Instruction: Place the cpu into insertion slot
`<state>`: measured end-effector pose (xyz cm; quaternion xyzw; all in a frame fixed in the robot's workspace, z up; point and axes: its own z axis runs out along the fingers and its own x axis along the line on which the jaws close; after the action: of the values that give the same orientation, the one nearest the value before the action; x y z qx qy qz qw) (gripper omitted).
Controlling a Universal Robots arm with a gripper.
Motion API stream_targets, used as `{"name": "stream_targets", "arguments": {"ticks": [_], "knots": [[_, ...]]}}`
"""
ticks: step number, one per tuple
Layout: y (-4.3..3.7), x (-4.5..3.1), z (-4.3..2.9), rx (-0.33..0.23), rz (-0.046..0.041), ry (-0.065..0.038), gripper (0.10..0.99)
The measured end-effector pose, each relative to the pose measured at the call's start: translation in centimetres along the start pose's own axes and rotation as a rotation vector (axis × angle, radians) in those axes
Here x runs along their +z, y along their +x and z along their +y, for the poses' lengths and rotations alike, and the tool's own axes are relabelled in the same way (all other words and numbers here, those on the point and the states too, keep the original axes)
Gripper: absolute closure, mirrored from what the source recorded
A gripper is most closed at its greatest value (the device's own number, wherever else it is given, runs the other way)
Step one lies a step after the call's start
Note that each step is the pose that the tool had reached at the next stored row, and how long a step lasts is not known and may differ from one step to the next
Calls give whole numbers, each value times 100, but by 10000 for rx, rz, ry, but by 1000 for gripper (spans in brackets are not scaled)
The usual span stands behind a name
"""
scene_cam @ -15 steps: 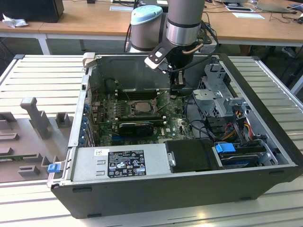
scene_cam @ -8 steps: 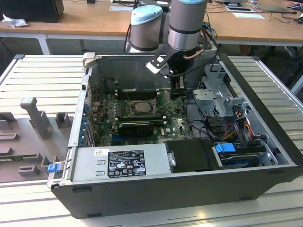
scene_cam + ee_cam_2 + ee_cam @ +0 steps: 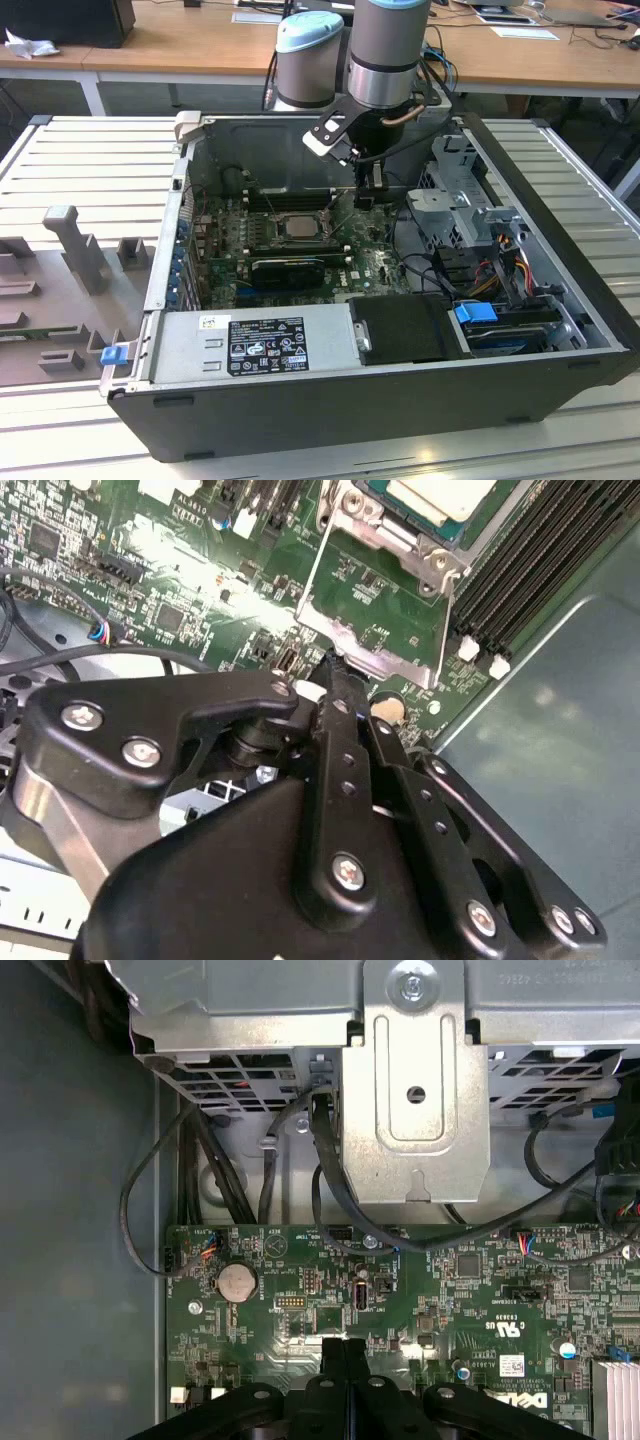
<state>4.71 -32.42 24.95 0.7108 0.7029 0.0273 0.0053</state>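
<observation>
The gripper (image 3: pixel 364 200), fingers pressed together on nothing, hangs over the motherboard (image 3: pixel 372 262) just to the exterior view's right of the insertion slot (image 3: pixel 428 554), where the cpu (image 3: pixel 440 492) lies.

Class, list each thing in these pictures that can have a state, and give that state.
case: open, side panel off
slot: holds the cpu
cpu: lying flat in the slot
gripper: shut, empty, over the motherboard
</observation>
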Motion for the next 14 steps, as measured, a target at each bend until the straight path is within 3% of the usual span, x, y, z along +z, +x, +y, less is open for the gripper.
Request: {"name": "stream_targets", "arguments": {"ticks": [14], "knots": [[-1,-2,-78,0,3,0,980]]}}
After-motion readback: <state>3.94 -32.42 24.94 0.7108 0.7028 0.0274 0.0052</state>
